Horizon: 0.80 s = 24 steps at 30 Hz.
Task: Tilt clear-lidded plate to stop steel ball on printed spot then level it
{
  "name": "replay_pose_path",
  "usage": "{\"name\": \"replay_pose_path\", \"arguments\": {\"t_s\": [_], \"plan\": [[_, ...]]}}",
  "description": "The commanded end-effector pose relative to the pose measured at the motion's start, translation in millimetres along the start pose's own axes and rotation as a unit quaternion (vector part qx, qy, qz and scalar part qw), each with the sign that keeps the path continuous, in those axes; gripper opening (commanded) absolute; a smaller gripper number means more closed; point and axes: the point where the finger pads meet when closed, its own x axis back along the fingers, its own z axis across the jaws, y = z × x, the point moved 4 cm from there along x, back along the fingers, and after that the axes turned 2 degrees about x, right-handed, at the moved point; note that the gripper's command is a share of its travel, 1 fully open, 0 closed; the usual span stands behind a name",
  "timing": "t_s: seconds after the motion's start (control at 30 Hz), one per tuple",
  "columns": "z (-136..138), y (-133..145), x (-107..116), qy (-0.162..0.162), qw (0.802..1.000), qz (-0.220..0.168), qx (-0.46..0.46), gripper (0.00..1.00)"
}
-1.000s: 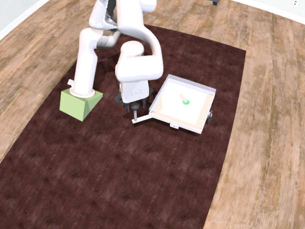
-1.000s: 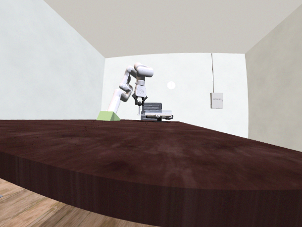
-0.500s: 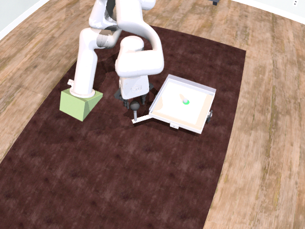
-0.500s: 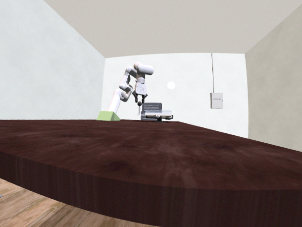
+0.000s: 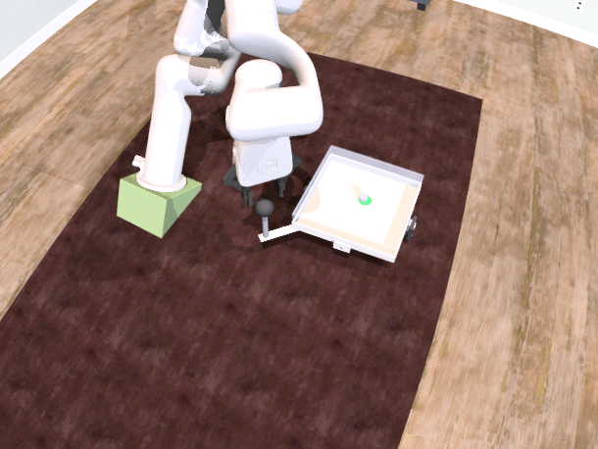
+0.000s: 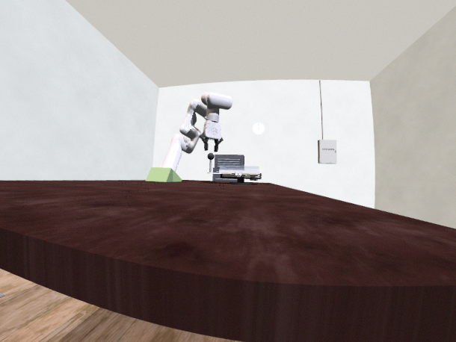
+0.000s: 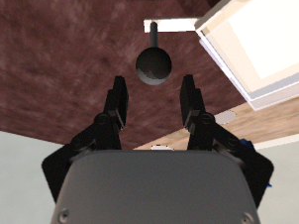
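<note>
Pale walls and a brown wooden floor surround the desk (image 5: 221, 343) (image 6: 224, 231), whose top is dark reddish brown. Near to far is told here as in the exterior view. The green wedge-shaped block (image 5: 139, 206) (image 6: 158, 175) carries the white jointed robot arm (image 5: 169, 132) (image 6: 173, 153). The hand with black fingers (image 5: 265, 192) (image 6: 211, 146) is spread and has nothing between its fingers. It is above and near the dark round knob (image 5: 264, 208) (image 6: 211, 156) (image 7: 153, 65), apart from it. This knob stands on a thin grey rod (image 5: 266, 226) (image 6: 210, 166) (image 7: 153, 35), which rises from the white flat bar (image 5: 278, 233) (image 7: 170, 25) at the side of the square, clear-walled white plate (image 5: 343, 237) (image 6: 247, 172) (image 7: 223, 48). Inside the plate, the small grey steel ball (image 5: 363, 197) lies over part of the green printed spot (image 5: 367, 201); I cannot tell if their centres agree. Farther behind, there is a dark grey slatted object (image 6: 229, 160), and on the wall a light grey box (image 6: 327, 151) is fixed.

A second ago I had my gripper (image 5: 265, 199) (image 6: 211, 150) (image 7: 153, 85) down at the dark knob (image 5: 264, 208) (image 6: 211, 156) (image 7: 153, 65). Since then I've raised it toward twelve o'clock in the exterior view, and its fingertips are now just above the knob, apart from it. From the top view, the gripper's body has shifted toward twelve too, leaving the knob more exposed on its twelve o'clock side.
</note>
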Motion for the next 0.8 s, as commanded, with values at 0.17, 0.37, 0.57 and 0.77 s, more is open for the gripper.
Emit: {"name": "replay_pose_path", "arguments": {"t_s": [0.17,0.37,0.57,0.77], "plan": [[0.0,0.5,10.2,0.0,1.0,-0.001,0.0,0.61],[0.0,0.5,11.4,0.0,1.0,-0.001,0.0,0.61],[0.0,0.5,11.7,0.0,1.0,-0.001,0.0,1.0],[0.0,0.5,11.7,0.0,1.0,-0.001,0.0,1.0]]}}
